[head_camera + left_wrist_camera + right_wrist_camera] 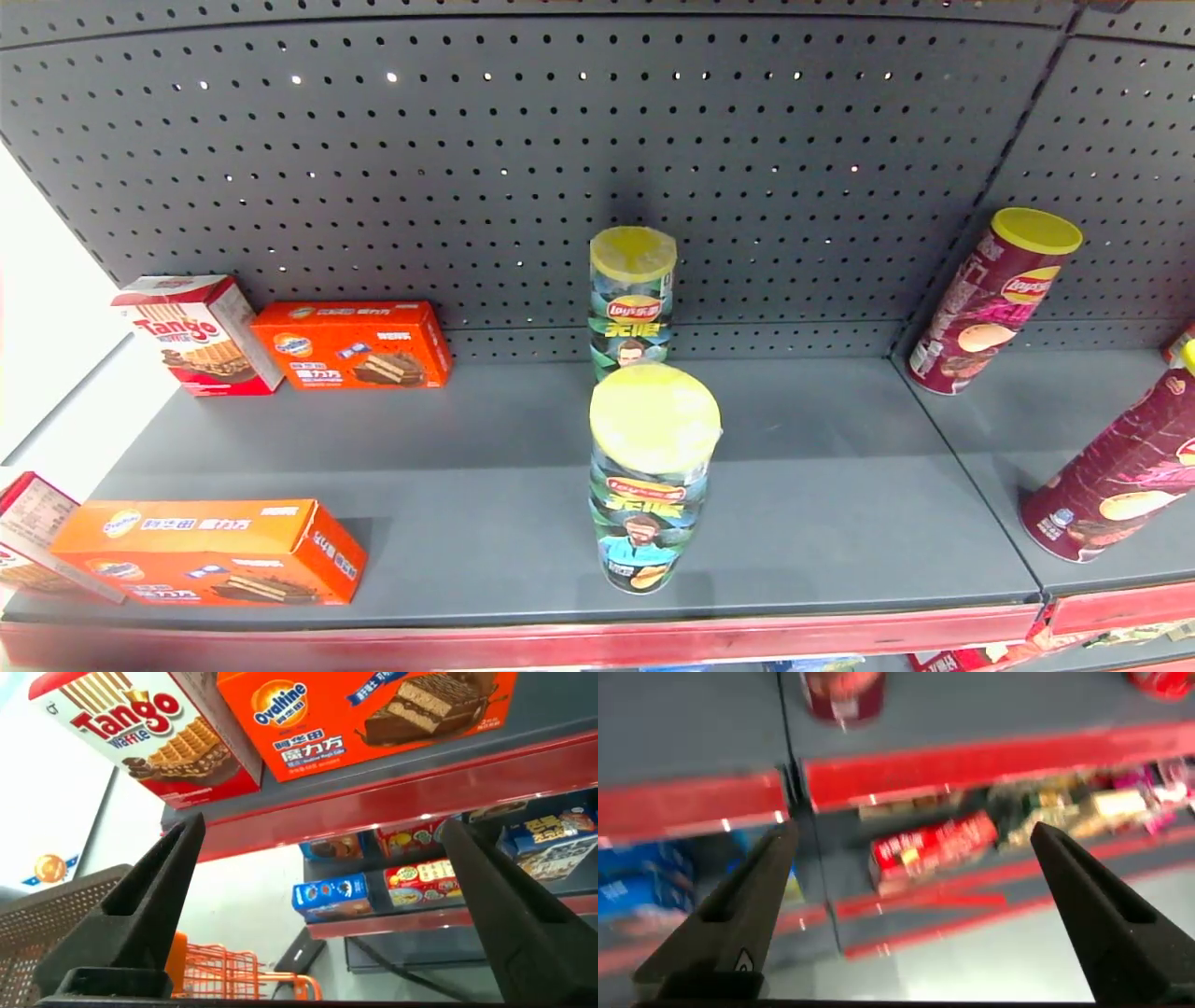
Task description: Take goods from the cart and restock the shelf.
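- Grey pegboard (560, 140) backs the shelf (822, 485) in the head view, and the stock on its deck is set in files by kind. The front green can (649, 485) stands near the red lip (560, 639), and the rear green can (632, 299) stands straight behind it against the pegboard. I judge this to be facing order, with labels turned to the aisle.
- On the left, a rear wafer box (196, 334) and a rear orange box (355, 343) sit side by side at the back. A front orange box (210, 551) lies at the lip. The bare deck between boxes and cans looks like the room meant for new goods.
- Maroon cans (994, 303) stand in the neighbouring bay on the right, apart from the green ones.
- From the left wrist, the left hand (322, 826) hangs lower than the red lip, its fingers spread wide with nothing between them. A front wafer box (140, 728) and the front orange box sit at the lip above it.
- Lower down is orange wire that I take for the cart (234, 971), where the goods to fetch should be. Lower shelves (402, 882) lie beyond. I judge that this hand is held low because the next item must come from the cart.
- From the right wrist, the right hand (913, 831) is likewise spread and empty. It is held before the shelf front, off the deck, with one of the maroon cans above the lip and a red pack (934, 845) on a lower shelf.
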`<state>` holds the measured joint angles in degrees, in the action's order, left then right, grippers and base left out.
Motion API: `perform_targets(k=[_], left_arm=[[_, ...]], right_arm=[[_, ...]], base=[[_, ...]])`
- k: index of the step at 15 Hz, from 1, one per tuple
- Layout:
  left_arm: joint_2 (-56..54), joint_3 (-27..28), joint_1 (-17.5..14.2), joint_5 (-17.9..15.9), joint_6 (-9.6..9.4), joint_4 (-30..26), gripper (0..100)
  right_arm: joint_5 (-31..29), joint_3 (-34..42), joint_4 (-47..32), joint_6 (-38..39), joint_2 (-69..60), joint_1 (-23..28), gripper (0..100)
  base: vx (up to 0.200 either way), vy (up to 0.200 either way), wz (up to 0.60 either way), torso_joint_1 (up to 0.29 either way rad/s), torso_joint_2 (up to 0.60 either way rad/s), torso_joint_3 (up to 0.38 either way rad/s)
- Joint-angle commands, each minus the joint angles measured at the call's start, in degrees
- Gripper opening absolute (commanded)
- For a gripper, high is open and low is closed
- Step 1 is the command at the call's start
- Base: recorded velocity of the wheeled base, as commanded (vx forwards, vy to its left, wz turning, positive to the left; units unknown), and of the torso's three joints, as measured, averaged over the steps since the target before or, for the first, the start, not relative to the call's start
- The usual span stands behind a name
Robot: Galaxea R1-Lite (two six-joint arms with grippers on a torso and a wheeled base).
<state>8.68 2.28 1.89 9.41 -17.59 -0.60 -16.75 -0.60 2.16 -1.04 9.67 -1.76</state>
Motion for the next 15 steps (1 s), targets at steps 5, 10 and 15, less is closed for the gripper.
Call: perform_targets(k=[5,10,15], left_arm=[[-1.91,0.01,-0.04,-0.01,0.10,-0.02,100],[-4.37,-0.08,-0.22,0.08,0.45,0.07,100],[-5.60,-0.17,-2.77,0.17,1.77,0.07,100]], right_arm=[[14.38,0.51,0.74,0.60,-9.32,1.67,100],[19.47,0.42,-2.69,-0.28,-9.40,1.67,100],[17.98,0.42,-2.51,1.65,-9.40,1.67,100]], base=[[0.000,0.000,0.00,0.000,0.00,0.000],[0.000,0.000,0.00,0.000,0.00,0.000],[0.000,0.000,0.00,0.000,0.00,0.000]])
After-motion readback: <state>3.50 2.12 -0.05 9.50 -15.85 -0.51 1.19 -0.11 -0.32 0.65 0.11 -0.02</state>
